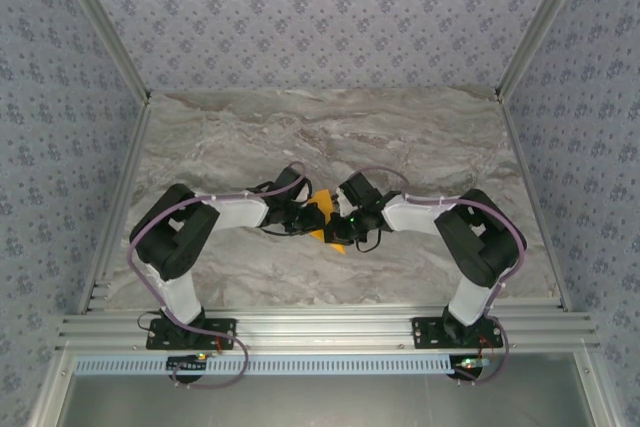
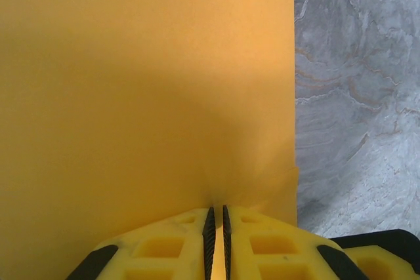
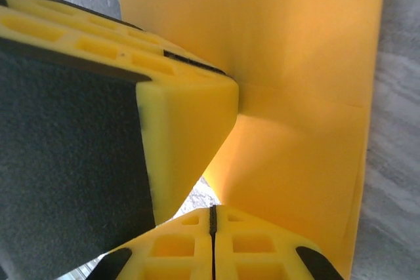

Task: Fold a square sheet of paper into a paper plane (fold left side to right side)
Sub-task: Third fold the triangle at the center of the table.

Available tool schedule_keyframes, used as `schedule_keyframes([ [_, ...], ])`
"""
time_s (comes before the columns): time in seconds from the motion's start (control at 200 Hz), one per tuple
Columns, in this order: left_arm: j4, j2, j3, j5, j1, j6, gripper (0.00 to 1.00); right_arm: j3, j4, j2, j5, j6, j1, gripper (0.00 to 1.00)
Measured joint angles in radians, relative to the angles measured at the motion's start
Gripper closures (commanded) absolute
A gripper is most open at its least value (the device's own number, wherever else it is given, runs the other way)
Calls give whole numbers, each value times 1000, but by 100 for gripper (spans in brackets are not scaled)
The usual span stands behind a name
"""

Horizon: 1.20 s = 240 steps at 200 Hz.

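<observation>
Paper (image 2: 144, 96) pinched: left tool (image 2: 217, 209), right tool (image 3: 213, 207).

My right gripper (image 3: 213, 213) sits at the near edge, its yellow fingers pressed together with only a dark seam between them. The square sheet of paper (image 3: 295, 37) stretches away from my tips, creased across its middle. The left gripper (image 3: 226, 77) reaches in from the left, its tip against that crease. The marble table (image 3: 400, 162) lies to the right.
</observation>
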Motion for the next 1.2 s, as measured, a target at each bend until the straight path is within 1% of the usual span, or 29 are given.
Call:
schedule_keyframes([
  [0.46, 7, 4, 0, 0, 0, 1, 87, -5, -28, 6, 23, -13, -8, 92],
  [0.829, 9, 7, 0, 1, 1, 7, 87, -70, -89, -73, 40, -16, -37, 92],
  [0.959, 9, 7, 0, 4, 2, 7, 87, -82, -138, -106, 55, -47, -47, 92],
  [1.069, 10, 7, 0, 8, 3, 7, 85, -82, -175, -127, 60, -70, -52, 91],
  [1.199, 9, 7, 3, 11, 3, 7, 84, -82, -174, -151, 47, -85, -51, 91],
])
